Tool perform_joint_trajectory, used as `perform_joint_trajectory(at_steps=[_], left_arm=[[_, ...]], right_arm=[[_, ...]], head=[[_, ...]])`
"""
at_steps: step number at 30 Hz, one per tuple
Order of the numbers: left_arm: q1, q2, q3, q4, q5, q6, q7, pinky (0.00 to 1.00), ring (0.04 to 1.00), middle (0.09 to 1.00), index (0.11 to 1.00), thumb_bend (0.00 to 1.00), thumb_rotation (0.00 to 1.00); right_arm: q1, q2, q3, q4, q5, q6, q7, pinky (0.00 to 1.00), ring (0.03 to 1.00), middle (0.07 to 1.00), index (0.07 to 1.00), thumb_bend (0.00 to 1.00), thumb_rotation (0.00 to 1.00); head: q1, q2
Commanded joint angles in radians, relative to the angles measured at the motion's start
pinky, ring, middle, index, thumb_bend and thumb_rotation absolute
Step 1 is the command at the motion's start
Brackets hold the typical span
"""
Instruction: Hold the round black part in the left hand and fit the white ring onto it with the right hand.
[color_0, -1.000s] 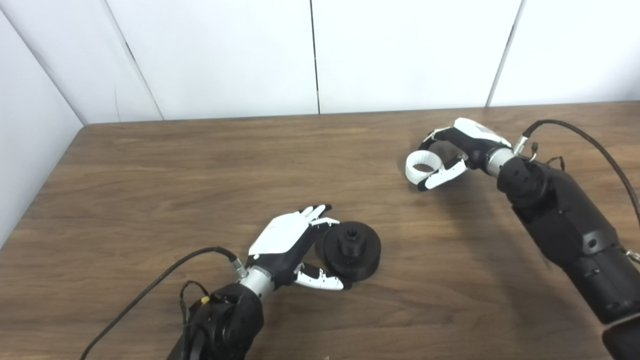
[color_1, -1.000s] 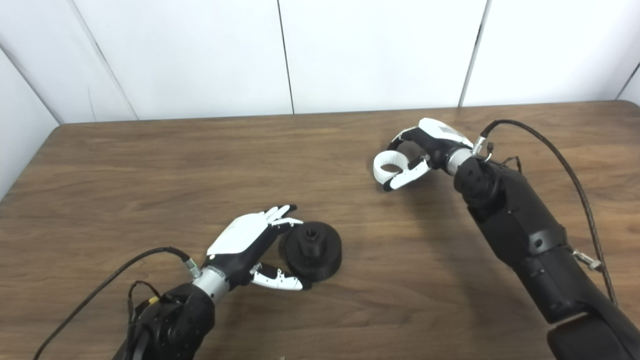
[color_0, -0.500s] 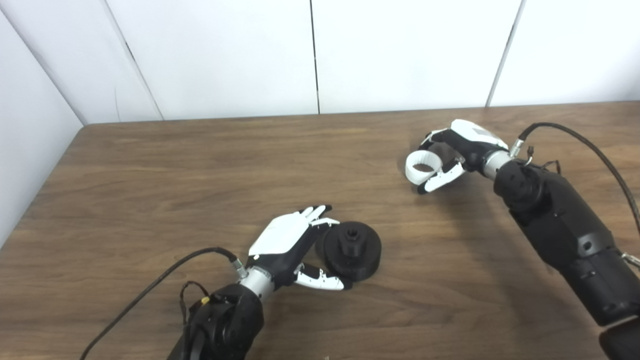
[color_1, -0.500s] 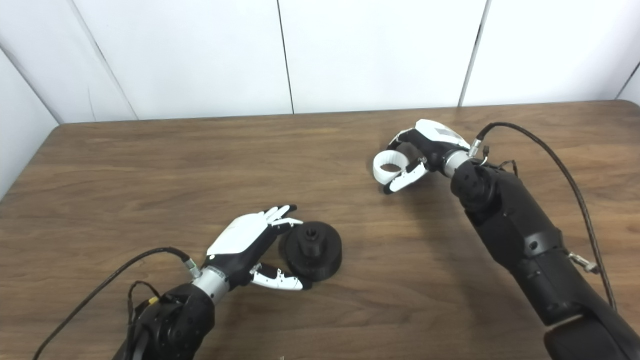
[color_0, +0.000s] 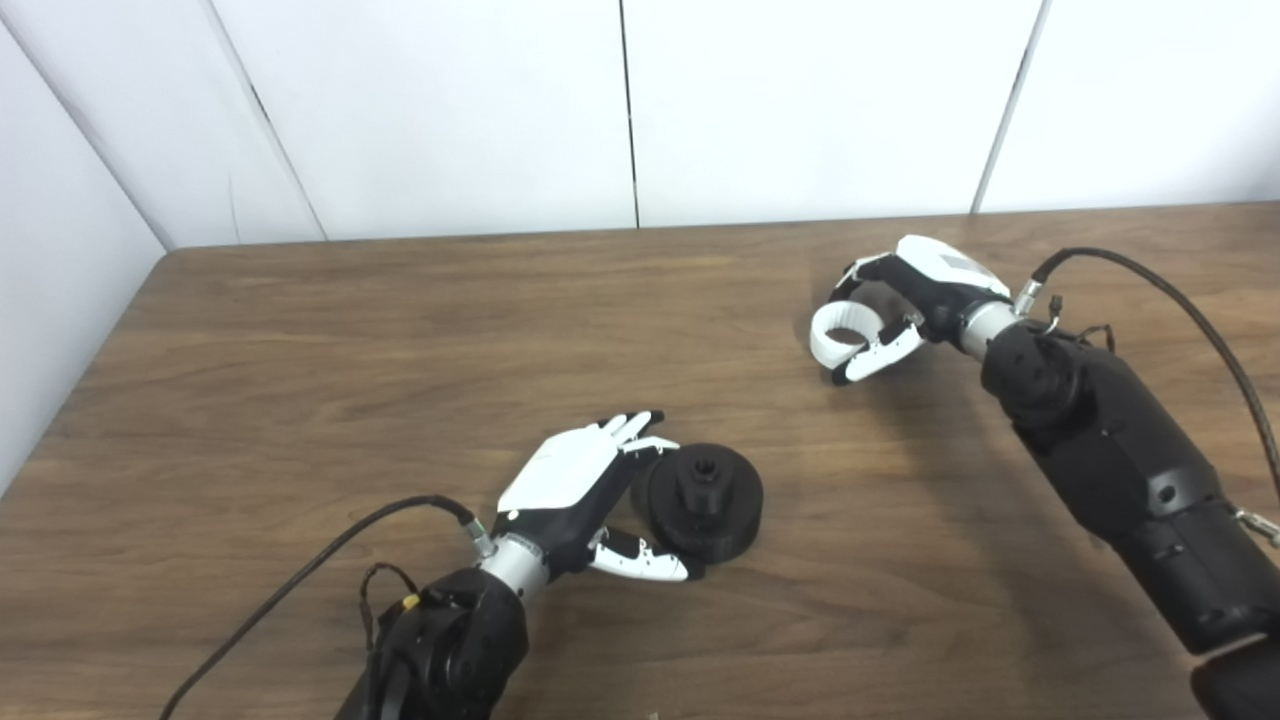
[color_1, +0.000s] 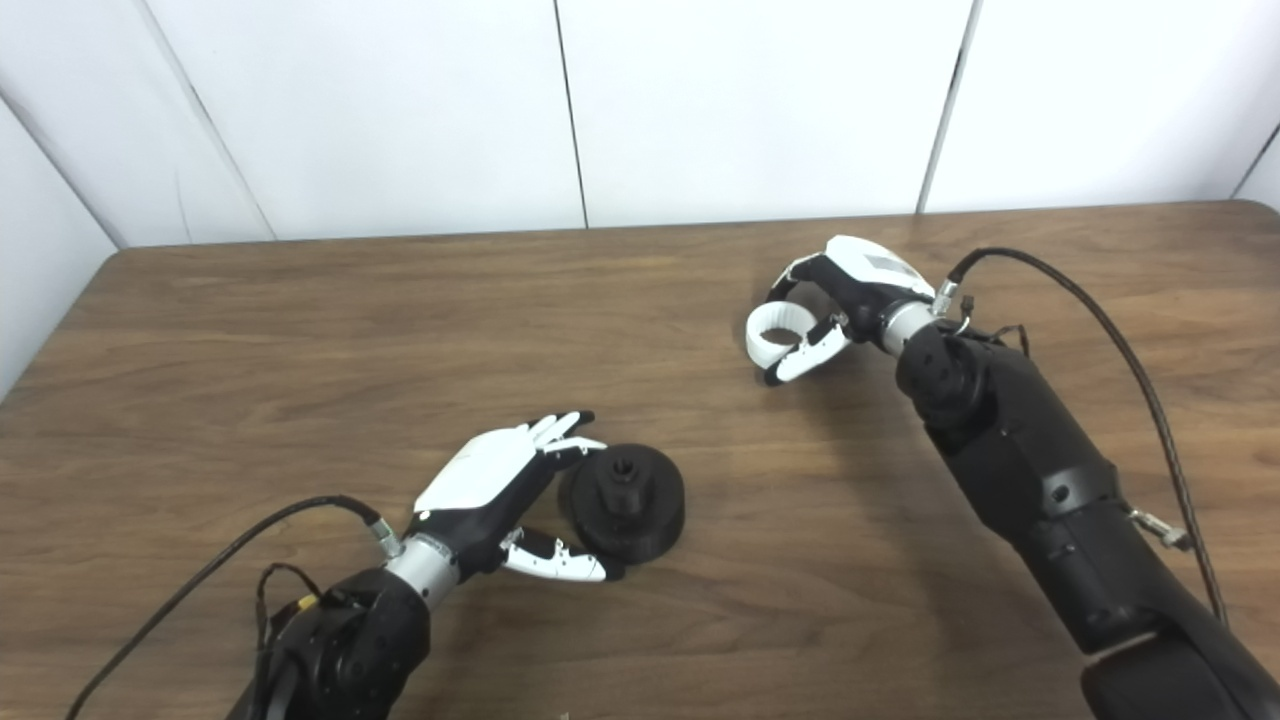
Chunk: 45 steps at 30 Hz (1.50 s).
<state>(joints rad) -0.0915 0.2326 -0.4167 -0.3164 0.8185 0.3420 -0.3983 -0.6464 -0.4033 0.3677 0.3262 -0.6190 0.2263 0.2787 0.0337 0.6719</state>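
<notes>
- Watching the left eye view: my left hand (color_0: 585, 490) lies low, fingers spread around the round black part (color_0: 704, 501) resting on the table (color_0: 300, 380), touching without a firm hold.
- Right eye view: my right hand (color_1: 850, 290) arches over, fingers and thumb clamped on the white ring (color_1: 775, 335), well apart from the part.

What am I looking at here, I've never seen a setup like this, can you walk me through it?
Both pictures come from two cameras side by side on a humanoid robot's head, looking down at a wooden table. The black arms at the bottom are its own. Its left hand is cupped around a round black part lying on the table, fingers and thumb on either side of it, not lifting it. Farther back, its right hand is curled around a white ring, with fingers above and thumb below; whether the ring is already off the table is hard to tell.
</notes>
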Motion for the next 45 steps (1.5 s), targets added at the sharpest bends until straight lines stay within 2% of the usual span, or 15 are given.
perform_joint_trajectory(at_steps=[1,27,37,38,39,45], left_arm=[[-0.007,0.001,0.003,0.010,-0.004,0.004,-0.010,0.99,1.000,0.997,0.784,0.77,0.37],[-0.008,-0.002,0.006,0.014,-0.001,0.001,-0.006,0.98,1.000,0.997,0.779,0.77,0.37],[-0.007,-0.003,0.004,0.011,0.003,0.005,-0.010,0.98,1.000,0.999,0.782,0.77,0.37],[-0.007,-0.002,0.004,0.011,0.003,0.004,-0.009,0.98,1.000,0.997,0.780,0.77,0.37],[-0.007,-0.002,0.004,0.012,0.003,0.003,-0.008,0.98,1.000,0.997,0.780,0.77,0.38],[-0.007,-0.005,0.002,0.012,0.008,0.009,-0.012,0.99,1.000,0.998,0.782,0.77,0.38]], right_arm=[[-0.041,-0.009,-0.023,-0.013,-0.001,-0.028,-0.031,0.89,0.946,0.883,0.656,0.82,0.23],[-0.036,-0.007,-0.028,-0.011,0.003,-0.045,-0.053,0.83,0.926,0.864,0.622,0.81,0.19],[-0.033,-0.006,-0.029,-0.006,0.005,-0.065,-0.068,0.82,0.921,0.858,0.605,0.77,0.19],[-0.033,-0.006,-0.030,-0.007,0.005,-0.068,-0.069,0.81,0.919,0.859,0.522,0.59,0.16],[-0.033,-0.006,-0.031,-0.007,0.005,-0.070,-0.069,0.81,0.918,0.859,0.508,0.56,0.15],[-0.033,-0.006,-0.039,-0.026,0.011,-0.063,-0.061,0.82,0.923,0.859,0.493,0.52,0.15]], head=[[0.000,0.001],[0.004,0.000],[0.004,0.001],[0.004,0.001],[0.004,0.001],[0.002,0.000]])
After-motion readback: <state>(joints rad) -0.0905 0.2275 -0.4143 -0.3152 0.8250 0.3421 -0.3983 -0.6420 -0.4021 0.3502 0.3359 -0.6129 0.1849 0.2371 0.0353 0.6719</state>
